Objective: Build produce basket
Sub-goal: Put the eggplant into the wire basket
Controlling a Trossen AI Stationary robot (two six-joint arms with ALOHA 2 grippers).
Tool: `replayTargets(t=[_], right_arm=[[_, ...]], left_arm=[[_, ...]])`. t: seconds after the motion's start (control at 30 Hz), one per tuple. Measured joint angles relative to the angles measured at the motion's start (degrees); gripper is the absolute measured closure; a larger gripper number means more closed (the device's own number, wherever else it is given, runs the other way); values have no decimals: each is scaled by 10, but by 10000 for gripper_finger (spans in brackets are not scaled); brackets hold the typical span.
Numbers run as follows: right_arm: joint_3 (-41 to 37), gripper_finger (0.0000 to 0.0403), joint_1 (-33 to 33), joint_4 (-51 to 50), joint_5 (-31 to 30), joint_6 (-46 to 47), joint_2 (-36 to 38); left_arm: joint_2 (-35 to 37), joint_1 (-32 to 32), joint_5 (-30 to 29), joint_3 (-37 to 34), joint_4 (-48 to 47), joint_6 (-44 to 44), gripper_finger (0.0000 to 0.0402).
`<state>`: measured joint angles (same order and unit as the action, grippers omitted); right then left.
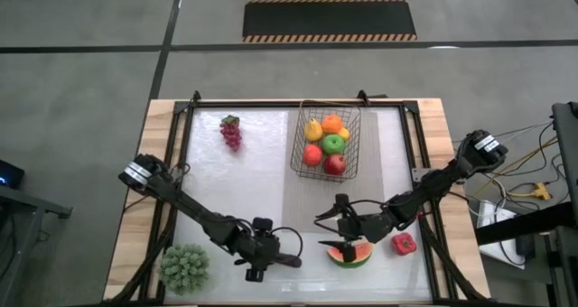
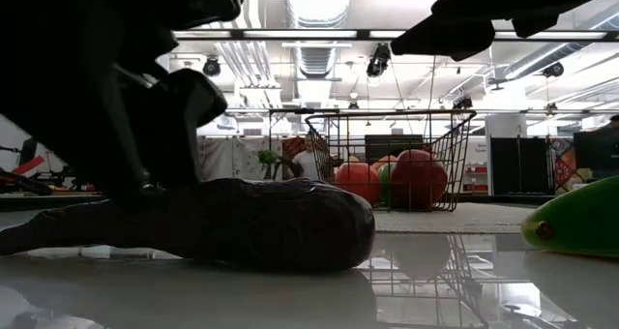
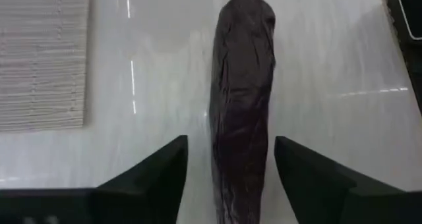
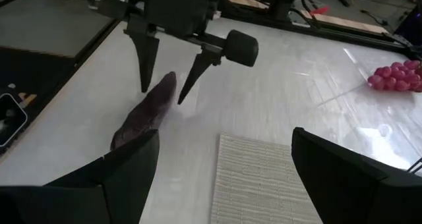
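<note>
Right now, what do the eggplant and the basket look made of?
Eggplant: probably soft plastic or rubber, matte dark purple; its skin shows fine wrinkles and little shine. Basket: thin black metal wire, likely coated; the fruit shows through its open mesh.

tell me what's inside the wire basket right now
The basket holds a yellow pear, an orange, a green apple and two red apples. A bit of something yellow shows beside the orange. Anything beneath the fruit is covered.
</note>
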<state>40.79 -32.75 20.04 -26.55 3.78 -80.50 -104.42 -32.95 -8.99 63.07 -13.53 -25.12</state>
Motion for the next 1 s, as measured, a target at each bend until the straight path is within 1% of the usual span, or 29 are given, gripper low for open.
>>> replayTargets(t=[0.13,0.2,0.27,0.37,0.57,0.6,0.7,0.77,0.9,1.0], right_arm=[[-1,77,0,0,0,3,-1],[-1,77,0,0,0,3,-2],[-1,77,0,0,-1,3,-2],[-1,77,0,0,-4,3,-2],[-2,78,0,0,-5,2,-2],[-2,78,0,0,-5,1,-2],[-2,78,0,1,-5,-5,-2],[-2,78,0,0,-5,-12,1],[0,78,-1,-3,-4,-28,31],[1,78,-5,-18,-4,-48,71]], left_arm=[[-7,0,25,0,0,1,182],[-10,0,26,-1,0,2,187],[-12,-1,27,-4,-1,4,202],[-12,-1,26,-5,0,20,242],[-12,-2,25,-5,0,47,359],[-10,-2,18,-5,1,47,371],[-6,-4,-40,-6,12,52,371],[1,-9,-79,-7,22,73,371],[16,-18,-131,-7,73,162,371],[29,-13,-145,-8,126,259,371]])
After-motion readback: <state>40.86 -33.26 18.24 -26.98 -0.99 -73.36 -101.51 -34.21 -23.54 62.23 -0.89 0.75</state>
